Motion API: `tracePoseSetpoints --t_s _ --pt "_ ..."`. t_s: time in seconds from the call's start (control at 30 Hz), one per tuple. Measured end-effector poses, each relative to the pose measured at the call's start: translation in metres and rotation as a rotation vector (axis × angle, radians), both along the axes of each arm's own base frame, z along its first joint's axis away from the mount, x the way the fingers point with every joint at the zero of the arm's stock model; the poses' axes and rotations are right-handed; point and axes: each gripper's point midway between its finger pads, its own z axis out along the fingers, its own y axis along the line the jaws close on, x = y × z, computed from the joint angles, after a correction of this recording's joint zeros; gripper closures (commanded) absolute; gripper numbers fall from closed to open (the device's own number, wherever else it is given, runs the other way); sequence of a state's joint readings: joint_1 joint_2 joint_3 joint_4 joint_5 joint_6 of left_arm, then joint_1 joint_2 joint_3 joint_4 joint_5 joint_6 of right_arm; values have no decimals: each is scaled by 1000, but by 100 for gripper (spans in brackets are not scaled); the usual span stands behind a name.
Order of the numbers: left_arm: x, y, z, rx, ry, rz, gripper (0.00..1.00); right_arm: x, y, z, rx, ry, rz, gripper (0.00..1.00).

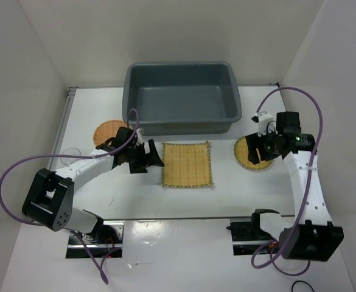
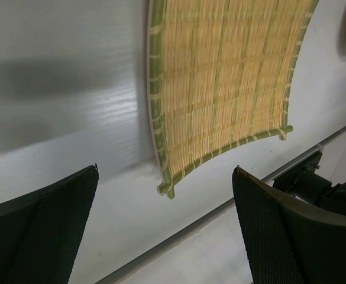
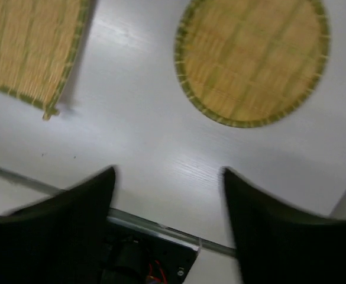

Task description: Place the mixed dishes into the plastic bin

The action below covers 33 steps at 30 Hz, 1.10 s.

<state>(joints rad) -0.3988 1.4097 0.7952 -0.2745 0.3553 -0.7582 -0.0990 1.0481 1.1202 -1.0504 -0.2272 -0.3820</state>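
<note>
The square yellow mat (image 1: 187, 164) lies flat in the table's middle, in front of the grey-blue plastic bin (image 1: 181, 97), which holds nothing I can see. My left gripper (image 1: 150, 156) is open and empty just left of the mat; the mat's near corner (image 2: 220, 83) shows ahead of its jaws. The orange-brown disc (image 1: 109, 129) lies behind the left arm, partly hidden. My right gripper (image 1: 264, 149) is open and empty, hovering over the small round yellow disc (image 1: 251, 155). That disc (image 3: 252, 59) and the mat's corner (image 3: 31, 50) show in the right wrist view.
White walls enclose the table on the left, back and right. A metal rail (image 1: 178, 218) runs along the near edge by the arm bases. A purple cable (image 1: 19, 167) loops off each arm.
</note>
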Motion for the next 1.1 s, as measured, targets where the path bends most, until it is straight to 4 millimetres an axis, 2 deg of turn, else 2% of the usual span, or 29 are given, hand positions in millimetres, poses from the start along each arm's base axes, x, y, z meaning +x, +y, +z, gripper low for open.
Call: tracePoseSetpoints --t_s 0.03,0.07,0.1,0.17,0.37,0.5,0.6,0.7,0.73,0.87,0.93,1.1 --pt "3 1 -1 -10 -2 4 0 0 7 -8 19 40 55 76" --pt "6 2 -3 -19 -2 6 0 -1 13 -14 37 72 105 96" --pt "8 2 -5 -28 0 6 0 -3 20 -18 55 99 155 99" --pt "10 3 -13 -36 7 0 0 -4 33 -25 91 156 239 100" --pt "8 -4 -25 -77 26 -35 0 13 61 -45 142 242 448 100" --pt "12 -9 -21 -107 3 -52 0 24 90 -35 95 88 617 100" --pt "13 -12 -24 -116 1 -60 0 12 116 -37 49 -56 748 100" --pt "12 -15 -32 -114 19 -73 0 -15 146 -53 33 -114 904 100" --pt "9 -18 -35 -116 32 -79 0 -17 152 -58 31 -124 936 100" --pt "8 -31 -35 -142 26 -119 0 -4 152 -91 -48 -121 975 100" --pt "9 -38 -34 -160 24 -137 0 -4 157 -106 -80 -107 1012 100" --pt "13 -50 -34 -184 29 -154 0 0 170 -131 -124 -101 1095 100"
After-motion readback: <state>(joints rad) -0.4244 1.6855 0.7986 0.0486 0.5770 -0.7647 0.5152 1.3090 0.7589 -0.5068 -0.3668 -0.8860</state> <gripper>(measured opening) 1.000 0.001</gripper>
